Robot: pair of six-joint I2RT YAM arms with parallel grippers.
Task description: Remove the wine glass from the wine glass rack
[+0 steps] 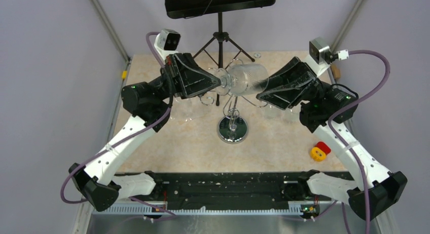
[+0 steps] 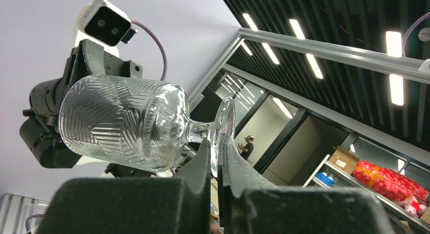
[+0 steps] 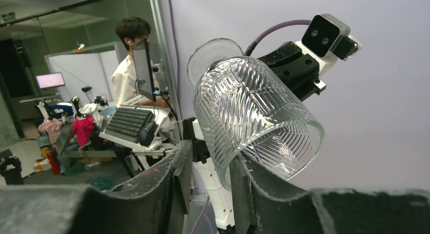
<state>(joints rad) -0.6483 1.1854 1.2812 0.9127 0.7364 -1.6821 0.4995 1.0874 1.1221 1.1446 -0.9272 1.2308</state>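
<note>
One end of the glass [image 1: 246,78] is gripped as it lies sideways in the air above the rack [image 1: 233,128]. The left gripper [image 1: 215,82] is closed on the foot, and the right gripper [image 1: 263,92] is closing on the bowl's rim (one finger seemingly inside). The lift-off looks done. Once both grippers hold it, one side should release so the other can carry it clear.

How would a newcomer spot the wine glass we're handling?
Start at the shiny chrome wire rack mid-table, before the black music stand. Just above it, the clear ribbed wine glass lies sideways in mid-air, foot in the left gripper, rim between the right gripper's still-open fingers.
</note>
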